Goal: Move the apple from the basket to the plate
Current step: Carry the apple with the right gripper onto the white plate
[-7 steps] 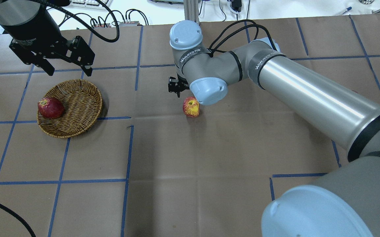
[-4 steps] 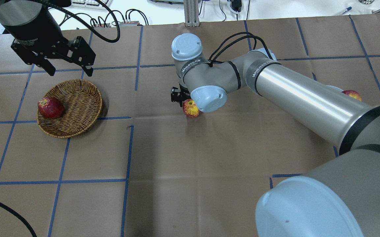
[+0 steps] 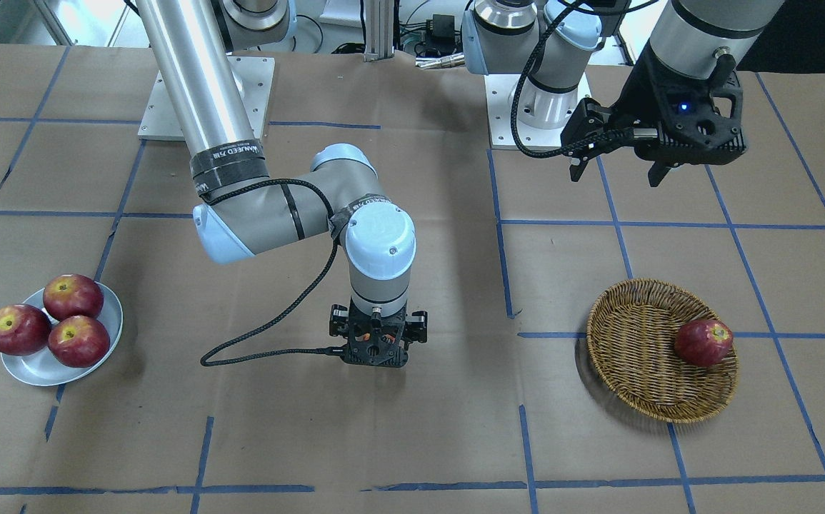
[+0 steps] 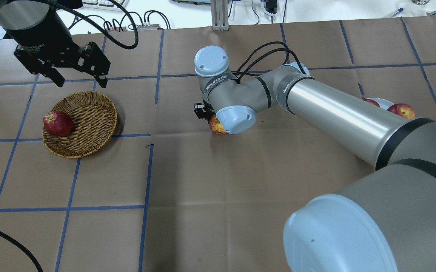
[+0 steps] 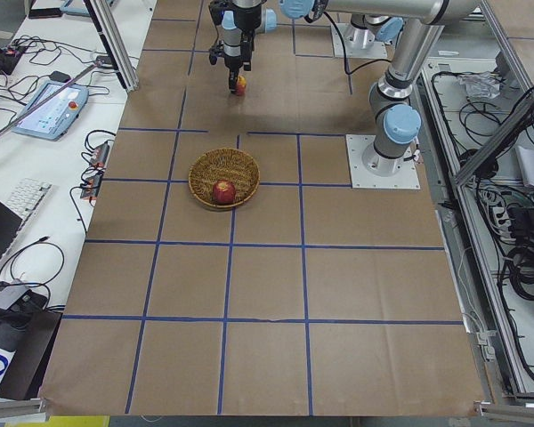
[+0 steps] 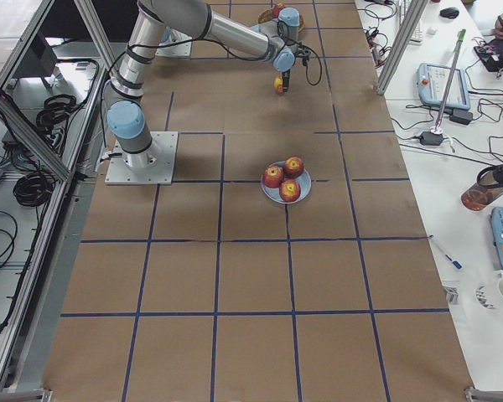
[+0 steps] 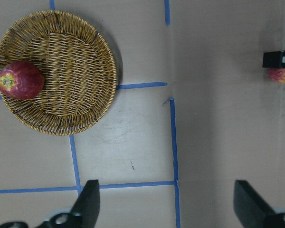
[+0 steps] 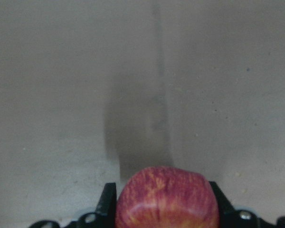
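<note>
The apple (image 4: 214, 126), pinkish-red streaked with yellow, sits low at the paper-covered table's middle, outside the basket. My right gripper (image 4: 205, 112) points straight down over it. In the right wrist view its fingers (image 8: 109, 204) press against both sides of the apple (image 8: 166, 199). The wicker basket (image 4: 89, 109) stands at the left and holds one dark red apple (image 4: 57, 123). My left gripper (image 4: 80, 82) hangs open and empty above the basket's far rim. The white plate (image 3: 41, 375) shows in the front-facing view and holds three red apples.
The table is brown paper with a grid of blue tape lines. My right arm's long forearm (image 4: 335, 113) stretches across the table's right half and hides most of the plate (image 4: 382, 102) in the overhead view. Both arm bases (image 3: 537, 107) stand at the robot's side.
My right gripper has come down over the apple and now has it between its fingers. The right forearm swung, uncovering part of the plate. The left arm has barely moved.
</note>
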Controlling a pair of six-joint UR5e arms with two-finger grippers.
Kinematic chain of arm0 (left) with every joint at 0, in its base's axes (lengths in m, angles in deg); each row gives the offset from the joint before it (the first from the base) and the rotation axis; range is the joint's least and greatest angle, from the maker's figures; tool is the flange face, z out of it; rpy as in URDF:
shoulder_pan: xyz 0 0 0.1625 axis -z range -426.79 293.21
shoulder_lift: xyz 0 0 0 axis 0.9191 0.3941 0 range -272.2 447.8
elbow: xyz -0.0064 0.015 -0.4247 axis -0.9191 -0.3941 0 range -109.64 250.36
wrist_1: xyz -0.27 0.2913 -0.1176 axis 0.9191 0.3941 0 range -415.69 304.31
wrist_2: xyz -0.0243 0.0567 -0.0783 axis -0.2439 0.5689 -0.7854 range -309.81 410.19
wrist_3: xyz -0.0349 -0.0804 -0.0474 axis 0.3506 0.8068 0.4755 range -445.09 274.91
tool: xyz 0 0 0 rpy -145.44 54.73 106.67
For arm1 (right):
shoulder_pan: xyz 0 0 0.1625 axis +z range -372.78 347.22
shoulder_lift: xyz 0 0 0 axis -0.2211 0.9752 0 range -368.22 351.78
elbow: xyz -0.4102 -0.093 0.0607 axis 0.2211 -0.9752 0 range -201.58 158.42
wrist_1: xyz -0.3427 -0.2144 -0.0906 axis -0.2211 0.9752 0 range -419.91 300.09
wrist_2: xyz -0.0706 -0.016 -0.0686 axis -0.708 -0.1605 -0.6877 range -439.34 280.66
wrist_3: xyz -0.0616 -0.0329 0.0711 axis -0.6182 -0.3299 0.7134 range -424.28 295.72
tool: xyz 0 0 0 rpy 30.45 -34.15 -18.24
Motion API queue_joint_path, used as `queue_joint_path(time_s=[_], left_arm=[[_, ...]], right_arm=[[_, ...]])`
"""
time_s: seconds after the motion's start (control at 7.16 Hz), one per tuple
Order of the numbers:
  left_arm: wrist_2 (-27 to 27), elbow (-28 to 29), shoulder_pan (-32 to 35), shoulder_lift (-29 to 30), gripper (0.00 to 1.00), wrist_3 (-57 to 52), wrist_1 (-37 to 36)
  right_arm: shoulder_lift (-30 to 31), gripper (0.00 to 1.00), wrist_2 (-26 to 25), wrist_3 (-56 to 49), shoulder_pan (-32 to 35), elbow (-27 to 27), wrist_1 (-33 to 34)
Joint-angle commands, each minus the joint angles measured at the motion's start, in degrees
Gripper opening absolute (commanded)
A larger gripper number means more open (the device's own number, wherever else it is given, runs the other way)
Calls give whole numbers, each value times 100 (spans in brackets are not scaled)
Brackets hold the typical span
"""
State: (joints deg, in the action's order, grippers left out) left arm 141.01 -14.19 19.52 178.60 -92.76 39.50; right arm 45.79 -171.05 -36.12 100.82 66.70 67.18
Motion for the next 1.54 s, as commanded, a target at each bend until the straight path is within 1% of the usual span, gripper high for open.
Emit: queue_joint_path(time_s=[0.0, 0.14, 0.28, 0.42, 0.56, 0.7, 0.84, 1.12, 1.4], left_arm=[[-3, 9, 0, -1, 99, 28, 0], [-12, 17, 0, -1, 99, 37, 0], [-29, 18, 0, 8, 99, 37, 0], [-38, 18, 0, -18, 99, 29, 0], [-56, 26, 0, -10, 99, 29, 0], [-39, 9, 0, -44, 99, -6, 0], [-12, 9, 0, -62, 99, -24, 0], [-12, 9, 0, -62, 99, -33, 0], [-38, 18, 0, 7, 99, -42, -9]], right_arm=[[57, 56, -5, 22, 31, -4, -53], [127, 56, -31, 13, -12, -47, -62], [406, 56, -118, -65, -170, -117, -297], [818, 56, -111, -266, -484, -205, -856], [1274, 56, -67, -1095, -1114, -206, -1462], [1653, 57, -58, -1947, -1773, -119, -1868], [1944, 57, -66, -2686, -2328, 91, -2003], [2288, 57, -84, -4058, -3303, 556, -1978], [2351, 56, -32, -4878, -4053, 804, -1838]])
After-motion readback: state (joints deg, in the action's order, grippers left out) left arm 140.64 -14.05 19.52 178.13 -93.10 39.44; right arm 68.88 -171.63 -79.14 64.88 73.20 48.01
